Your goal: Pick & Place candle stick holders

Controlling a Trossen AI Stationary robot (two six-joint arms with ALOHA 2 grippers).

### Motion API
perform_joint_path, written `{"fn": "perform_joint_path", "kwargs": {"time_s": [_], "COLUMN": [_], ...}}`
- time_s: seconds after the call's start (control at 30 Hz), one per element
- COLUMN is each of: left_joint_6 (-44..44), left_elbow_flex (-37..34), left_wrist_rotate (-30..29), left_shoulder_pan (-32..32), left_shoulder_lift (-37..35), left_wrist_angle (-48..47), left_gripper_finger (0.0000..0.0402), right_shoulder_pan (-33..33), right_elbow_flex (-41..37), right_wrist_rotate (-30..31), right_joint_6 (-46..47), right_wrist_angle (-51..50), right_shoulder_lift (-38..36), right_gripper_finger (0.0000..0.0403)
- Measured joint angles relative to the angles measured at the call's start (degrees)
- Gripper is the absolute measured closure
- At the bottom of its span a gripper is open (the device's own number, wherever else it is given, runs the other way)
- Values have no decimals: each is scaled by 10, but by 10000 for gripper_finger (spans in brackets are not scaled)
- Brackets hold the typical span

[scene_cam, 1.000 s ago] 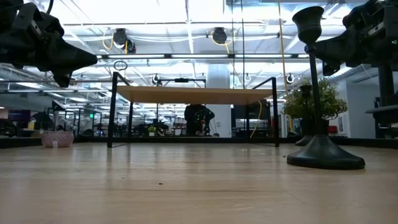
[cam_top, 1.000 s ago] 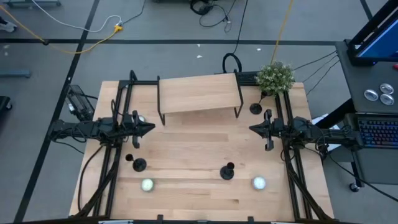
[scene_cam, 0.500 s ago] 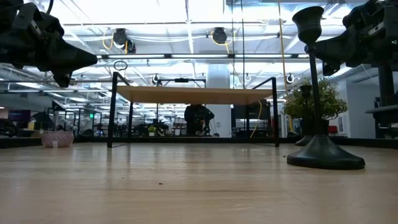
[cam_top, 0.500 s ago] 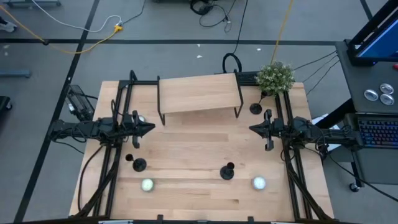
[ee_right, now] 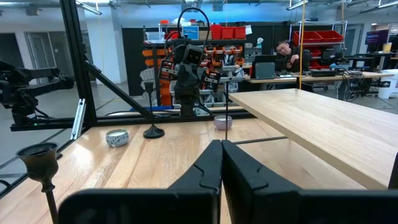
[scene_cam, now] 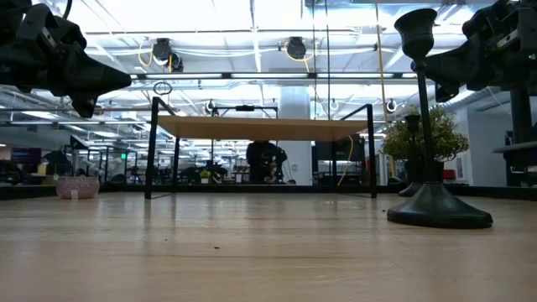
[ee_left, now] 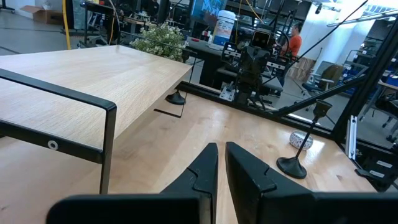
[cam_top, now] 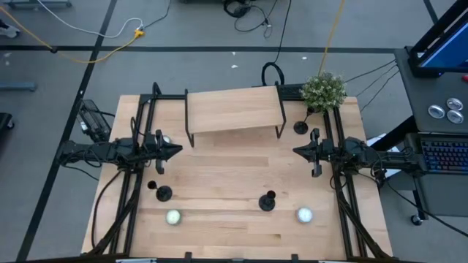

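Three black candle stick holders stand upright on their round bases on the wooden table (cam_top: 219,172). One (cam_top: 163,193) is near the left, one (cam_top: 268,201) (scene_cam: 436,210) is near the middle, and one (cam_top: 300,127) is at the far right by the plant. My left gripper (cam_top: 178,150) (ee_left: 221,145) hovers level over the table's left side, shut on nothing. My right gripper (cam_top: 295,151) (ee_right: 221,142) hovers level over the right side, shut and holding nothing. The grippers point at each other across the table, and neither is close to a holder.
A wooden shelf on black legs (cam_top: 234,109) stands at the far middle, with a potted plant (cam_top: 323,90) at the far right corner. Tealights in silvery cups lie near the front edge (cam_top: 172,217) (cam_top: 304,215). The table's middle between the grippers is bare wood.
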Motion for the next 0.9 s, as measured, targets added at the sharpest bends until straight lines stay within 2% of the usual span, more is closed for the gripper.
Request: {"fn": "perform_joint_path", "kwargs": {"time_s": [0.33,0.53,0.73,0.9], "left_joint_6": [0,48,-125,-138], "left_elbow_flex": [0,0,0,0], "left_wrist_rotate": [0,-26,-37,-137], "left_shoulder_pan": [0,0,0,3], "left_shoulder_lift": [0,0,0,0], "left_wrist_angle": [0,1,60,193], "left_gripper_finger": [364,364,364,364], "right_shoulder_pan": [0,0,0,0], "right_elbow_flex": [0,0,0,0], "right_wrist_rotate": [0,0,0,0], "right_joint_6": [0,0,0,0], "right_wrist_angle": [0,0,0,0], "right_shoulder_lift": [0,0,0,0], "right_gripper_finger": [403,403,403,403]}}
